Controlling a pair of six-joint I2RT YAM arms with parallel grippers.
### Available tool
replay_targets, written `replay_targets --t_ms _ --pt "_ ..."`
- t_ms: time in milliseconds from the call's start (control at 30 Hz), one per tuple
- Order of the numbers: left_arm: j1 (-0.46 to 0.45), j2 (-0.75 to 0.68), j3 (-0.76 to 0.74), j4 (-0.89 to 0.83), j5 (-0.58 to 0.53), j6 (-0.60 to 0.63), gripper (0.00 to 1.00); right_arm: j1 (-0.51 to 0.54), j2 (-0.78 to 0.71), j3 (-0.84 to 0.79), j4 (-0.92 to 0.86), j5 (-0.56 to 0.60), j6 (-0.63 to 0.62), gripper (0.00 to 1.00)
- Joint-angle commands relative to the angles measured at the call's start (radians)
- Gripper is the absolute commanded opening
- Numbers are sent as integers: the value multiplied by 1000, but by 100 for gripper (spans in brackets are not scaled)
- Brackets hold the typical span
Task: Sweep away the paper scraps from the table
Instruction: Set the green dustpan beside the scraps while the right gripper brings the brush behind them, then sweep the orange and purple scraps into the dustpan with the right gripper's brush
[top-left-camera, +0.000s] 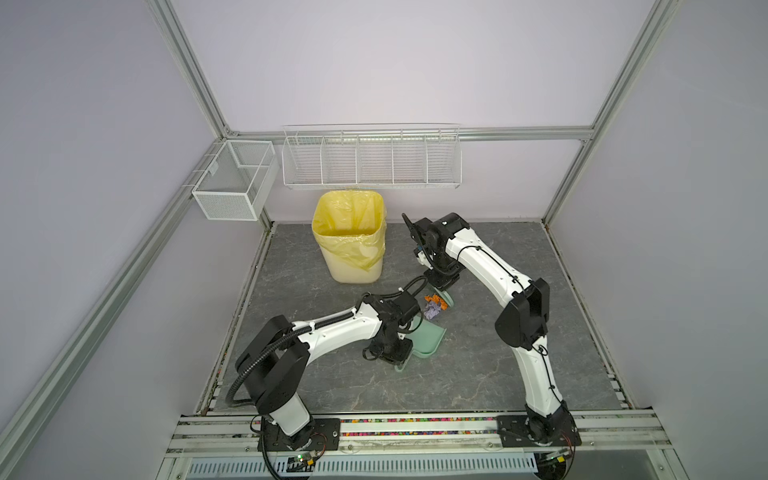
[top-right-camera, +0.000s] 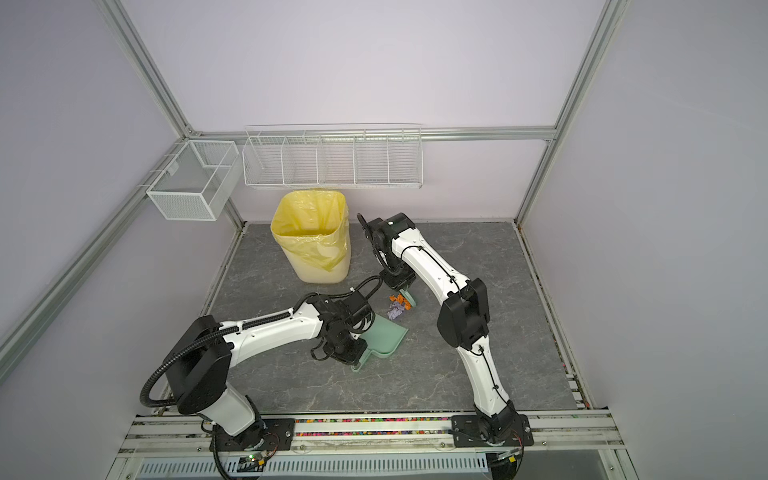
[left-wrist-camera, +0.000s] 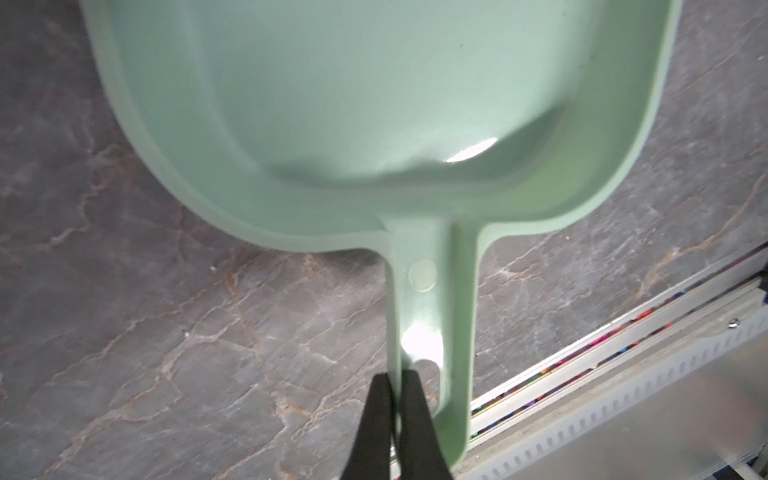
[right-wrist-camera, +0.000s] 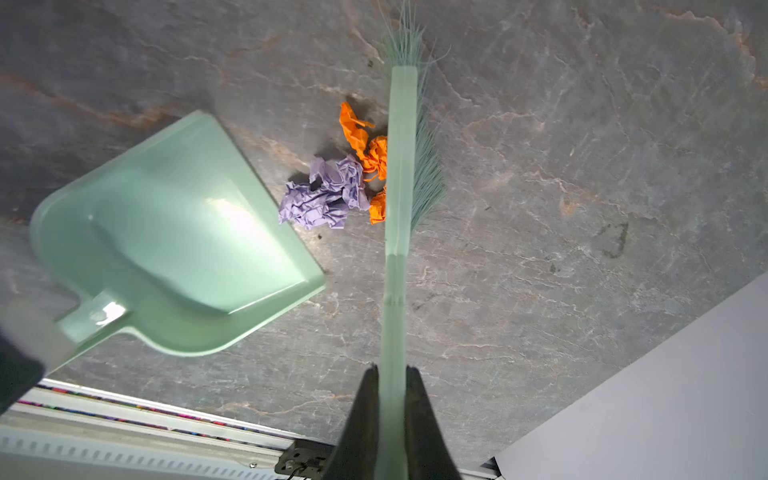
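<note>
Between dustpan and brush on the table lie the paper scraps, likely light and skittish, so with your left tool pinching the dustpan handle and right tool pinching the brush handle, push low, don't grip.

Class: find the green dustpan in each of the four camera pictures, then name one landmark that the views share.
Top view: the dustpan lies centrally on the table, at the left arm's wrist, mouth towards the paper scraps.
Top view: dustpan in the same central spot.
Left wrist: dustpan fills most of the picture, handle pinched by the left end effector.
Right wrist: dustpan lies across the paper scraps from the brush.
Shared landmark: the speckled front rail, in all four.
</note>
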Motion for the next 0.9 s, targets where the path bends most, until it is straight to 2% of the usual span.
replay_targets --t_ms 0,200,533,867 --pt "30 18 34 8 1 25 0 20 -30 -41 -17 -77 -17 7" --pt "47 49 58 -4 0 57 0 49 -59 -82 -22 -89 0 7" --pt "55 73 75 1 3 66 0 88 -154 -138 44 -277 -14 7" --pt "56 81 84 -6 2 73 0 131 -243 -253 98 -357 -8 7"
